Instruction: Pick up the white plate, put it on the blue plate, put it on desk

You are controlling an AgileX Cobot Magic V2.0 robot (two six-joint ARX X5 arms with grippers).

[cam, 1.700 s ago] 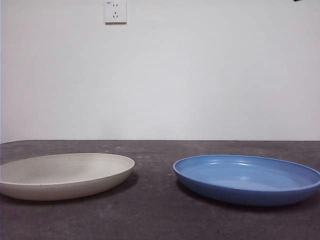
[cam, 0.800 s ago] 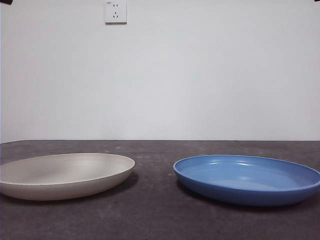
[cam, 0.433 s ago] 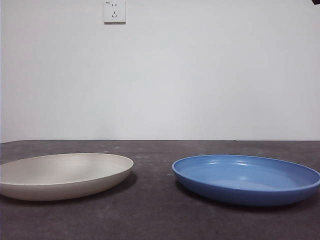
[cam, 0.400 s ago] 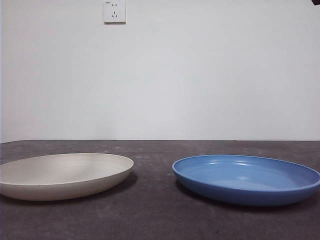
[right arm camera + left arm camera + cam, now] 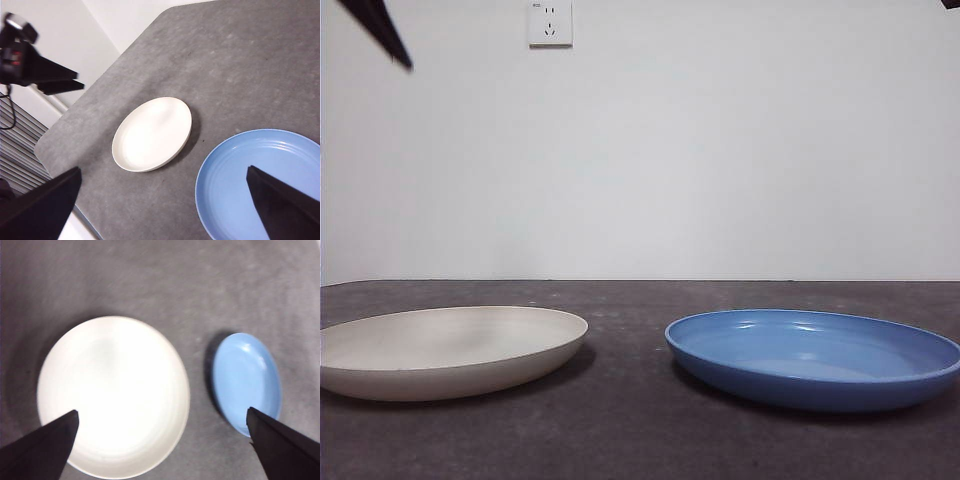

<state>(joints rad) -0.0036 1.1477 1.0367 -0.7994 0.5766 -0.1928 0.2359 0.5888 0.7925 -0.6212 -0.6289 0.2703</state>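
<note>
While spread — left tool (image 5: 162,445) above white plate (image 5: 114,395)

Your front camera sits low, level across the desk (image 5: 640,440), close to both plates. Your wrist cameras look down from high above; all three views share the white plate (image 5: 114,396) and blue plate (image 5: 260,182).

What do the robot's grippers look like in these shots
Each gripper has two plain matte black jaws that taper to wedge tips: the left gripper and the right gripper look alike. Seen from the right wrist, the left arm's wrist block is black with a silver-rimmed camera lens, small red markings and a thin black cable.
</note>
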